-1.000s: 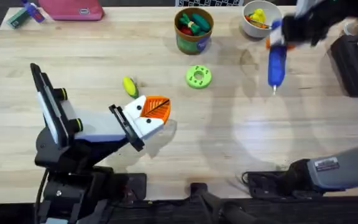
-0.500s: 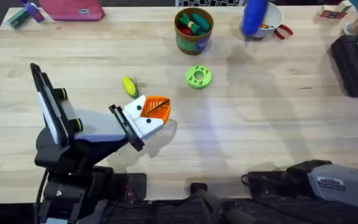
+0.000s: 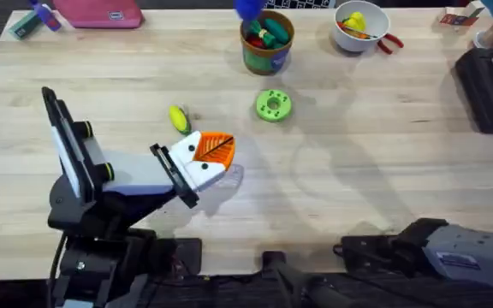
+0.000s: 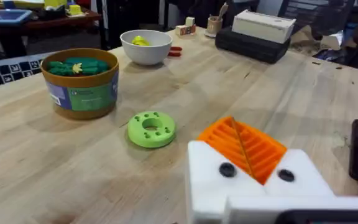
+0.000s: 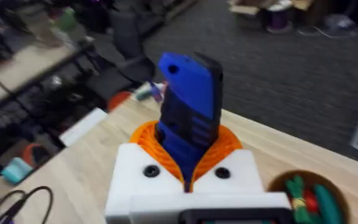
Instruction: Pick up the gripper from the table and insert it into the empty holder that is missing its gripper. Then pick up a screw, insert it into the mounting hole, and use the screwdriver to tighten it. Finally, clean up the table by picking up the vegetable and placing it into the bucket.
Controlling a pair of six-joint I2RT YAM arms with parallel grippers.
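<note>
My right gripper (image 5: 185,163), white fingers with orange pads, is shut on the blue screwdriver (image 5: 188,112), which stands up between the pads. In the overhead view the screwdriver (image 3: 248,8) shows as a blue blur at the far table edge, just behind the bucket (image 3: 267,41). My left gripper (image 3: 212,152) rests low over the table's (image 3: 358,154) left middle, pads pressed together with nothing seen between them. The yellow-and-green vegetable (image 3: 178,118) lies just beyond it. The loose gripper, the holder and the screw are out of view.
A flat green disc with holes (image 3: 273,105) lies in front of the bucket, which holds green and red toy pieces. A white bowl (image 3: 359,24) with a yellow toy and red pliers (image 3: 390,43) sit far right. A black box (image 3: 490,85) stands at the right edge.
The right gripper has carried the screwdriver from the right side near the bowl, leftward and away, to behind the bucket. The left arm has not moved.
</note>
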